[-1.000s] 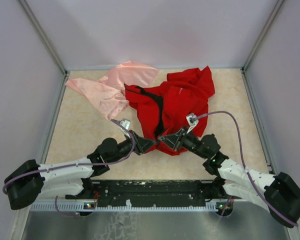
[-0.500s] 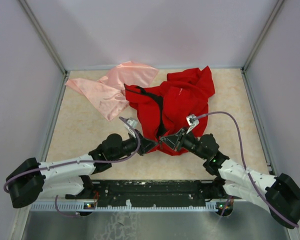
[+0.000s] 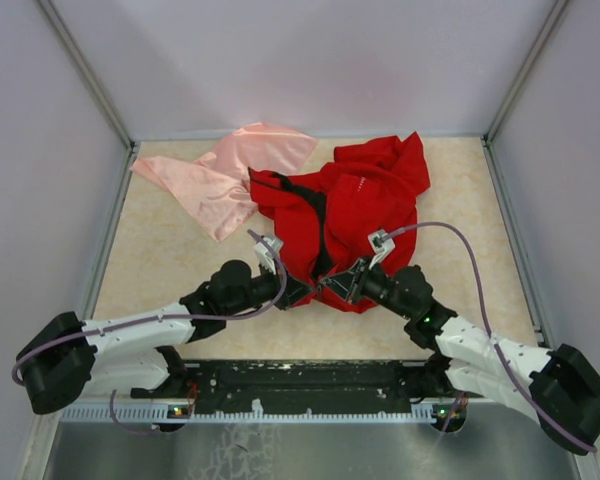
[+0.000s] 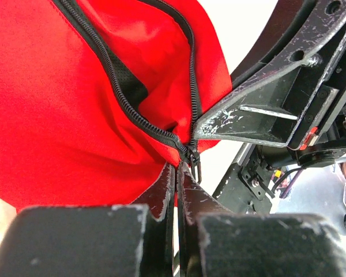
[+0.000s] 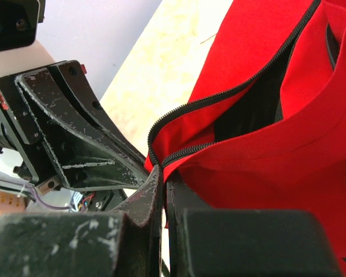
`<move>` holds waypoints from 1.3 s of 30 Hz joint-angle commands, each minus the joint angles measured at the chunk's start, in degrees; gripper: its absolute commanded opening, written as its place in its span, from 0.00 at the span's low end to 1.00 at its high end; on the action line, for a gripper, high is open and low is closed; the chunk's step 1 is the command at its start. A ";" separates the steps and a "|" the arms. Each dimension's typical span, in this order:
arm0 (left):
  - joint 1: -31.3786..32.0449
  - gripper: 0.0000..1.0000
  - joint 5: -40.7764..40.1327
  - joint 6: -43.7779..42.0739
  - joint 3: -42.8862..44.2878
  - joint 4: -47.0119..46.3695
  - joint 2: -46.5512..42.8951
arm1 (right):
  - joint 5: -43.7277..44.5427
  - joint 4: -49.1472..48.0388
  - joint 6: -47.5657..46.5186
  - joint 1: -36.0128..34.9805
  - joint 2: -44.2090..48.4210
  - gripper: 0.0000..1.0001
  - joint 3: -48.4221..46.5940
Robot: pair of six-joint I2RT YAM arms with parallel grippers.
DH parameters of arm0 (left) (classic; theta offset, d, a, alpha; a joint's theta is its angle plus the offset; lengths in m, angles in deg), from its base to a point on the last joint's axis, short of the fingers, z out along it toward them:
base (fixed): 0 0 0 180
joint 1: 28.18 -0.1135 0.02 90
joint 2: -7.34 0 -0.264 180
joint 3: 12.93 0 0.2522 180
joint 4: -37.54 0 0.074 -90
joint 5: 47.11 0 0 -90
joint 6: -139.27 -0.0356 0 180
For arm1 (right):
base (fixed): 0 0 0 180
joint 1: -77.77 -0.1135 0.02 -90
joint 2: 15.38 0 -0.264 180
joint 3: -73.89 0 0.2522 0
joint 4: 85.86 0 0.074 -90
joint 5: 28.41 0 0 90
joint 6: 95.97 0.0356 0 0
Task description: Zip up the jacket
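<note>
Hands meet at the near hem of the jacket. Your left hand comes in from 8 o'clock and your right hand from 4 o'clock, their fingertips almost touching each other at the bottom of the open front. Your left hand's fingers are pressed together with a sliver of red hem pinched between them, right beside the small black pull tab where the two rows of the zipper converge. Your right hand's fingers are likewise closed tight, nipping the hem edge just below the zipper's lower end on its side. From that pinched point the jacket spreads away toward 12 and 1 o'clock. It is crumpled, and its front is parted so that the black zipper runs up toward 11 o'clock. Small white lettering shows on the chest. A pale pink cloth lies at 10 o'clock of the jacket, touching its left edge. Both rest on a beige, marbled worktop, shut in on three sides by plain grey-white walls, with metal posts in the far corners.
</note>
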 commanded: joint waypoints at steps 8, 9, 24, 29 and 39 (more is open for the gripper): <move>-7.28 0.00 12.96 1.40 2.45 6.45 3.00 | 2.49 4.85 -10.35 0.09 -2.49 0.25 -8.79; -7.87 0.00 13.92 1.72 2.37 6.25 3.13 | 2.60 6.29 -11.47 -0.12 -2.34 0.28 -9.36; -10.13 0.00 18.15 2.25 3.54 7.63 4.13 | 17.56 31.76 -32.30 -15.37 1.91 0.54 -19.94; -10.21 0.00 18.70 1.99 3.57 7.62 4.09 | 22.12 37.39 -35.40 -16.06 4.46 0.56 -22.78; -10.22 0.00 19.66 1.97 3.64 7.06 4.23 | 19.88 35.82 -49.51 -23.37 6.68 0.57 -21.20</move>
